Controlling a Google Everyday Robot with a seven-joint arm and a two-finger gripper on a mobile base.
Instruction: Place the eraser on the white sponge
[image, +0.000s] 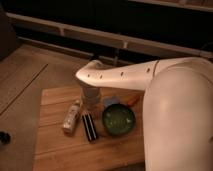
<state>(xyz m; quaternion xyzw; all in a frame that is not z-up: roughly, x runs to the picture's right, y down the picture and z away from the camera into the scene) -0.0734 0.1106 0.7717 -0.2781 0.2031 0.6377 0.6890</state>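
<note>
The eraser (90, 127), a small black striped block, lies flat on the wooden table (60, 150), just left of the green bowl (119, 120). The white sponge (111, 102), a pale blue-white pad, lies behind the bowl and is partly hidden by it. My white arm (125, 75) reaches in from the right and bends down. My gripper (90, 100) hangs over the table just behind the eraser and left of the sponge, apart from both.
A pale bottle (71, 118) lies on its side left of the eraser. An orange object (131, 99) shows behind the bowl. My arm's bulky body (175, 125) covers the table's right side. The floor lies to the left.
</note>
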